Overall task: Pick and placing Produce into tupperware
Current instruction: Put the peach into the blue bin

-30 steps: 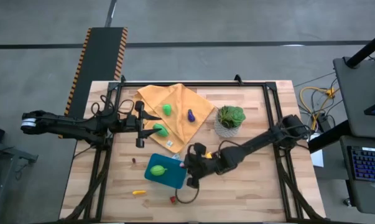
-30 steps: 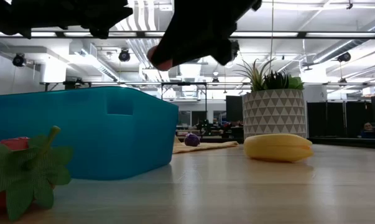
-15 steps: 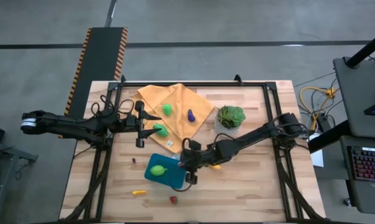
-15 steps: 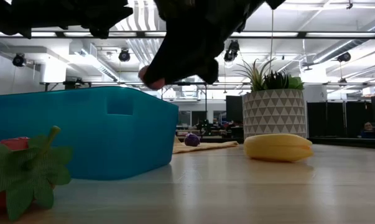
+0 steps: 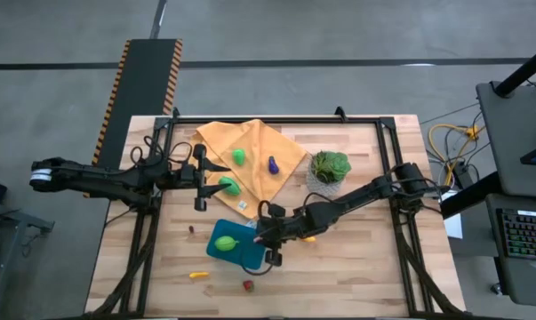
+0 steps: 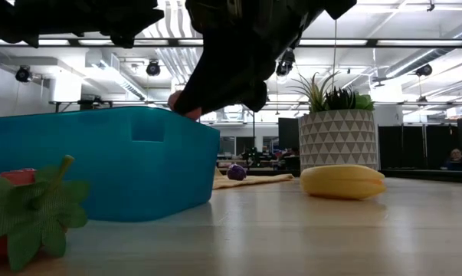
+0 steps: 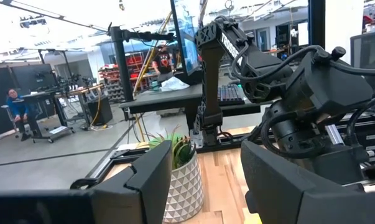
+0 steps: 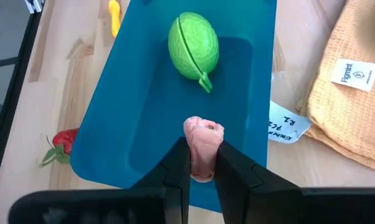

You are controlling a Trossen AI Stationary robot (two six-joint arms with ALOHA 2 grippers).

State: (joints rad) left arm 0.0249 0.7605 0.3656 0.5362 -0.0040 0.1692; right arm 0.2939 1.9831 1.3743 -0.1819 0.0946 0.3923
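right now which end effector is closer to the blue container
Right. The right end effector hangs directly over the blue container, holding a pink piece. The left end effector waits apart, over the orange cloth's edge.

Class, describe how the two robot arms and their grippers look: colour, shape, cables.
Both arms are black, slim and jointed. The left arm ends at a white-capped base; loose black cables loop along it. The right arm carries cables too. The right gripper has two flat, dark, tapering fingers.

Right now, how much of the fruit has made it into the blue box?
One green fruit lies in the blue box. The right gripper holds a pink piece above it. The banana, eggplant and two green pieces on the cloth remain.
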